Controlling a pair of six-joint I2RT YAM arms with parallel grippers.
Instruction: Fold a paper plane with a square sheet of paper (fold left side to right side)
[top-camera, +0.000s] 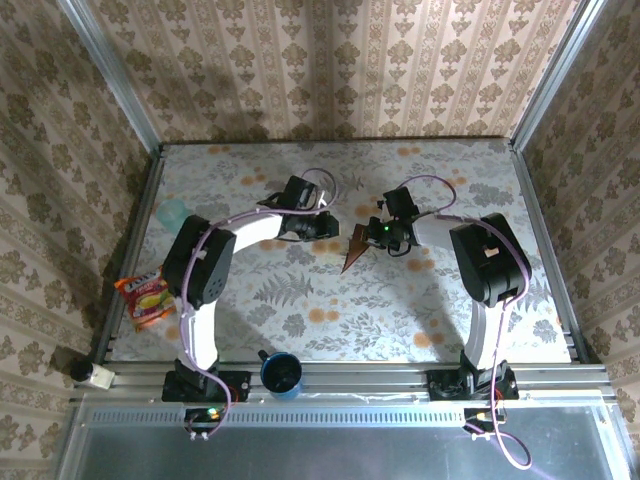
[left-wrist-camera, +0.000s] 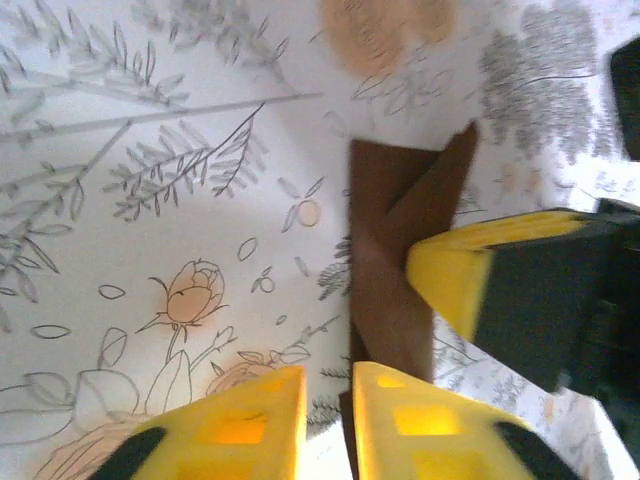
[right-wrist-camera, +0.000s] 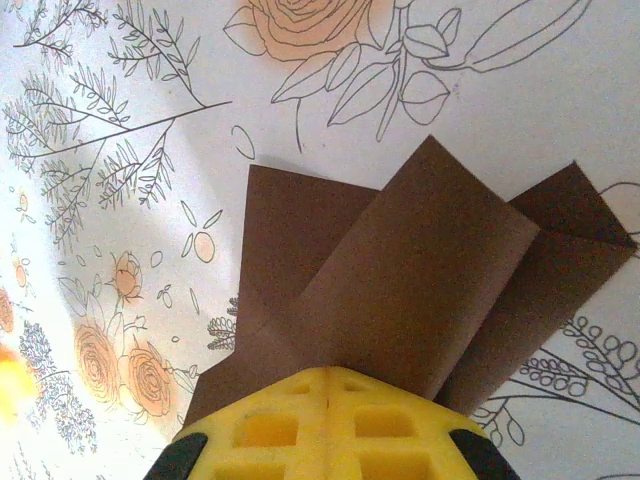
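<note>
The paper plane (top-camera: 352, 252) is a dark reddish-brown folded piece on the flowered table, its point toward the near edge. In the right wrist view its flaps (right-wrist-camera: 420, 270) fan out from under my right gripper (right-wrist-camera: 330, 385), which is shut on the paper plane where the flaps meet. My left gripper (top-camera: 328, 228) hovers just left of the plane. Its yellow fingers (left-wrist-camera: 240, 430) stand slightly apart with bare table between them, and the paper's edge (left-wrist-camera: 390, 270) lies beside the right-hand finger. The right gripper's yellow finger (left-wrist-camera: 455, 275) rests against the paper there.
A blue cup (top-camera: 282, 374) stands at the near edge between the arm bases. An orange snack packet (top-camera: 145, 298) lies at the left edge, with a pale teal object (top-camera: 172, 210) farther back. Metal rails and patterned walls enclose the table (top-camera: 300, 320).
</note>
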